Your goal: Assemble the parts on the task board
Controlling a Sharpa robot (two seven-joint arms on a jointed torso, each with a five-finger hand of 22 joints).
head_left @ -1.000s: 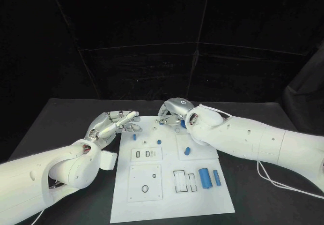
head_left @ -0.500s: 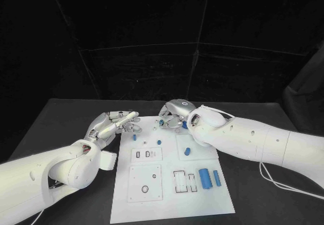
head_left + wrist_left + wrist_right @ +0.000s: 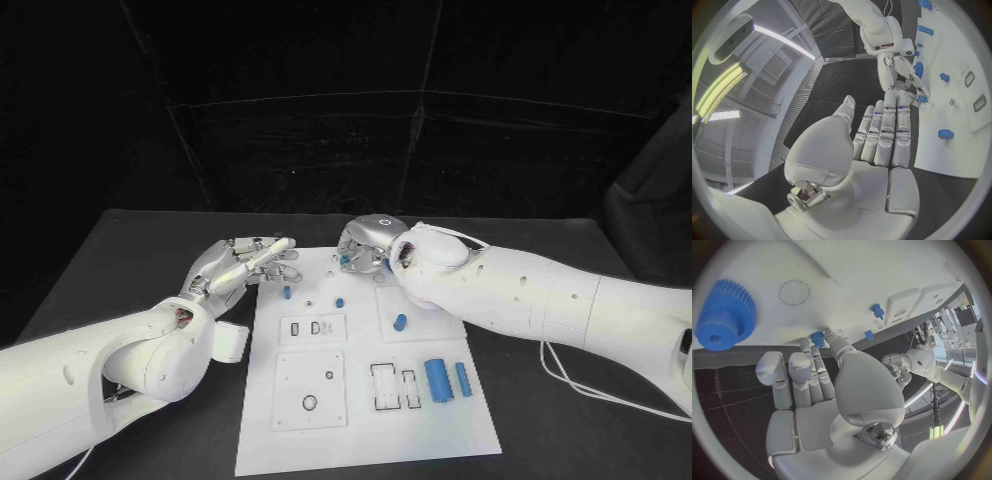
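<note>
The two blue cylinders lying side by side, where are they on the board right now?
In the head view the two blue cylinders lie on the near right part of the task board, just right of the rectangular slots, away from both hands.

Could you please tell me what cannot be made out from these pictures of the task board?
- Head view: the right hand and its arm cover the task board's far right corner; what its fingers touch is hidden.
- Right wrist view: a small blue part sits at the fingertips; whether it is pinched or only touched cannot be told.
- Head view: the left hand hangs at the board's far left edge; contact cannot be told.
</note>
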